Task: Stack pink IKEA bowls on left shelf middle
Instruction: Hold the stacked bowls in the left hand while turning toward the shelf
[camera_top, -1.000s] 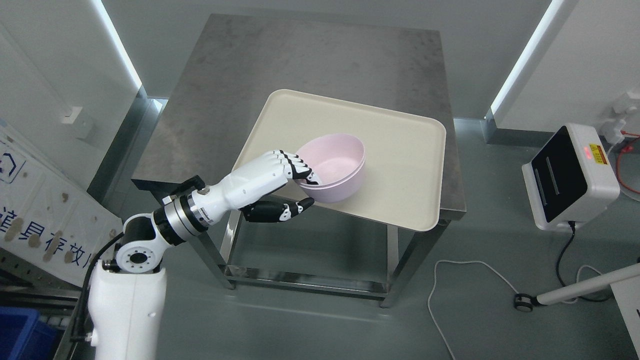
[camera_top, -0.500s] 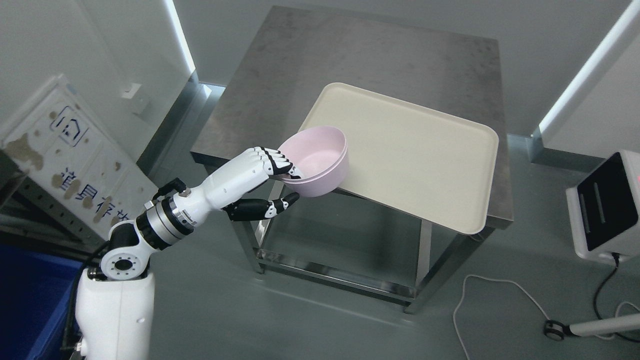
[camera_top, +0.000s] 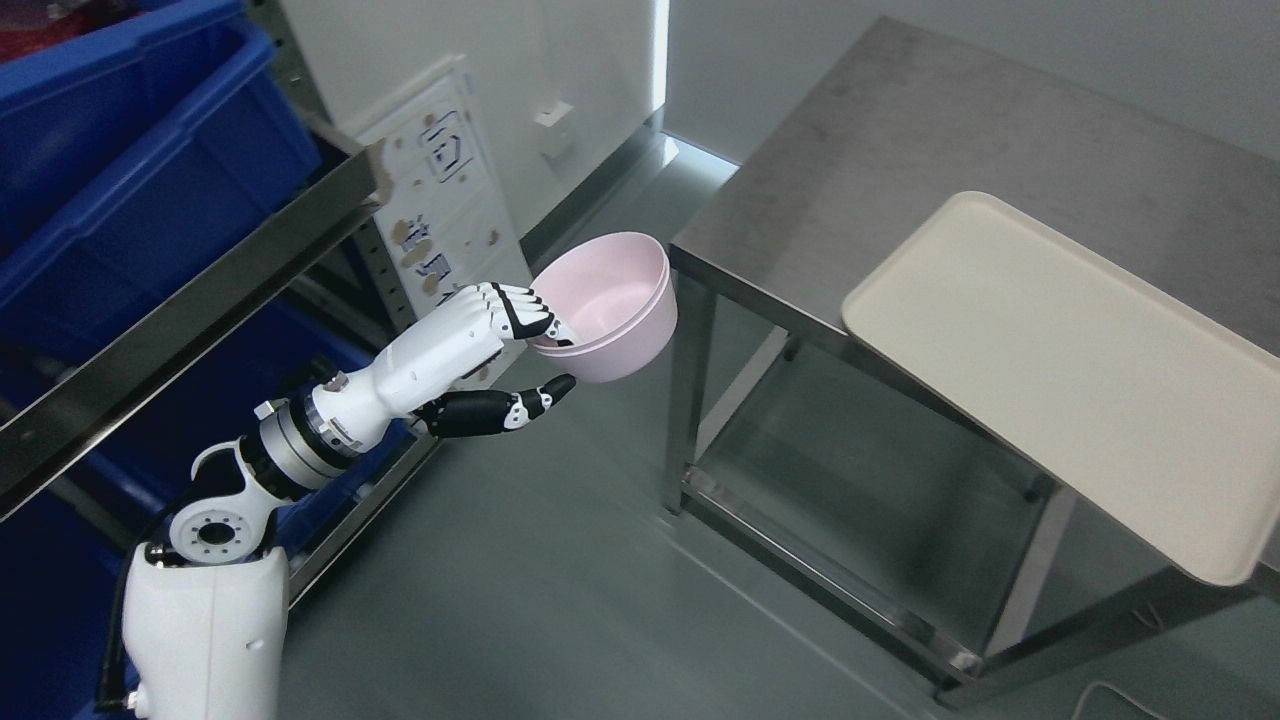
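Note:
Two nested pink bowls (camera_top: 612, 305) hang in the air over the floor, left of the steel table (camera_top: 900, 160). My left hand (camera_top: 540, 350) is shut on their near rim, fingers (camera_top: 520, 308) hooked inside and the black thumb (camera_top: 500, 410) under the bowl wall. The cream tray (camera_top: 1080, 360) on the table holds nothing. A metal shelf (camera_top: 190, 300) stands at the left, and its rail passes just above and left of my forearm. My right arm does not show.
Blue bins (camera_top: 130, 150) sit on the shelf's levels at the upper left and lower left. A white printed board (camera_top: 440, 190) leans behind the shelf post. Grey floor lies between shelf and table.
The camera has swung left, so the table and tray slid to the right and the shelf with blue bins came into view. My left hand carried the bowls off the tray and past the table's edge.

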